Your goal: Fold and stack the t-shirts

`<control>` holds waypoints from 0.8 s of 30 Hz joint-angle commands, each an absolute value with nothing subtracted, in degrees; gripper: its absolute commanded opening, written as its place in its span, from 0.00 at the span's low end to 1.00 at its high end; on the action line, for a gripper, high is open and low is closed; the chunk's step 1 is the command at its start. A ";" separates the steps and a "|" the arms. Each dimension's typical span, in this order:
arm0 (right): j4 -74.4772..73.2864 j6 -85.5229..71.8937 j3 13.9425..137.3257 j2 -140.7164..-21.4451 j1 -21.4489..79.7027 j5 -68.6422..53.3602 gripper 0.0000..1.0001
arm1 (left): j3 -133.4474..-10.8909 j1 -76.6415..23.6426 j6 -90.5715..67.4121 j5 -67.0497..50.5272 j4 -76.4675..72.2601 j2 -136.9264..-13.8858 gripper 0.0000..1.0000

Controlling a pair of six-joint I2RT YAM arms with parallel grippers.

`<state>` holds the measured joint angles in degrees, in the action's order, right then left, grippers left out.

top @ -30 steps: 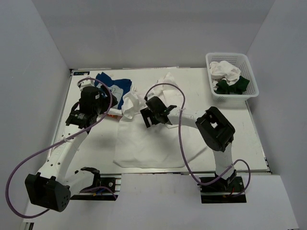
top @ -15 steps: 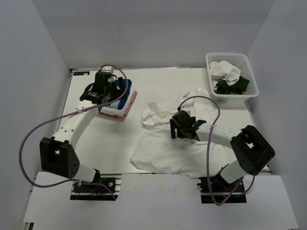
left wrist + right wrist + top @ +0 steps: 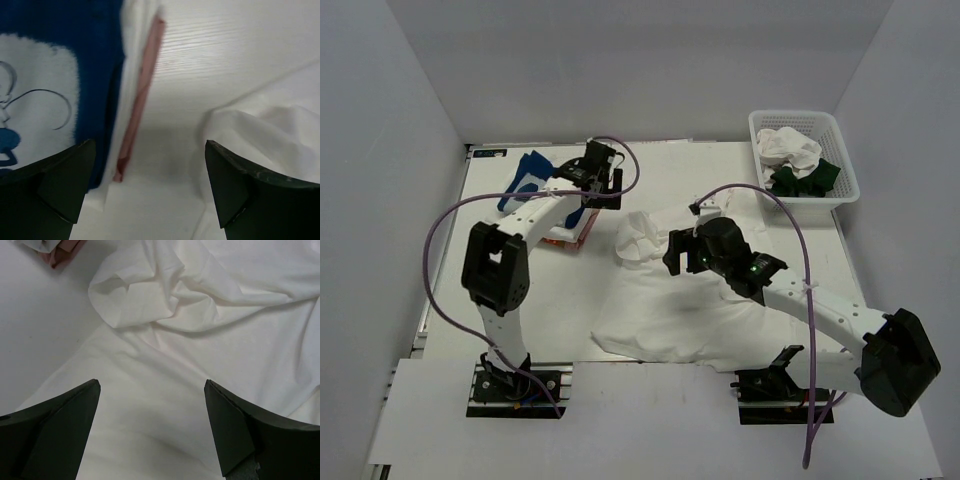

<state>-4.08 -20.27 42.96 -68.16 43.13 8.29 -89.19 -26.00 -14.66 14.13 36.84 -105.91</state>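
Observation:
A large white t-shirt (image 3: 690,305) lies crumpled across the middle of the table, one sleeve bunched (image 3: 150,295) at its far left. My right gripper (image 3: 678,258) hovers open over it, nothing between the jaws (image 3: 152,425). At the back left sits a stack of t-shirts (image 3: 570,222): a blue one with white cartoon print (image 3: 45,75) on top, white and orange-pink layers (image 3: 145,75) beneath. My left gripper (image 3: 598,195) hangs open above the stack's right edge (image 3: 150,185), over the strip of bare table between the stack and the white shirt (image 3: 270,130).
A white mesh basket (image 3: 840,150) at the back right holds white cloth (image 3: 788,145) and dark green cloth (image 3: 805,180). Purple cables loop off both arms. Grey walls close in the table at the left, back and right.
My left gripper has swung right, from over the stack's middle to its right edge. The right gripper has risen over the white shirt, its arm reposed. The shirt has barely changed in the last half second.

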 commanded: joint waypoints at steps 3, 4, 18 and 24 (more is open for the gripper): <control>-3.78 -18.63 42.19 -67.76 42.98 8.52 0.90 | -92.39 -26.46 -16.45 38.23 44.32 -107.14 1.00; -3.78 -18.37 42.01 -68.37 42.98 8.53 0.90 | -91.42 -26.46 -13.56 38.23 40.12 -107.14 1.00; -6.94 -18.19 43.86 -70.05 42.37 13.01 0.90 | -92.37 -26.37 -8.96 36.64 35.77 -118.81 1.00; -5.45 -18.81 42.10 -68.82 42.45 12.48 0.90 | -94.21 -25.23 -10.80 38.93 35.16 -123.48 1.00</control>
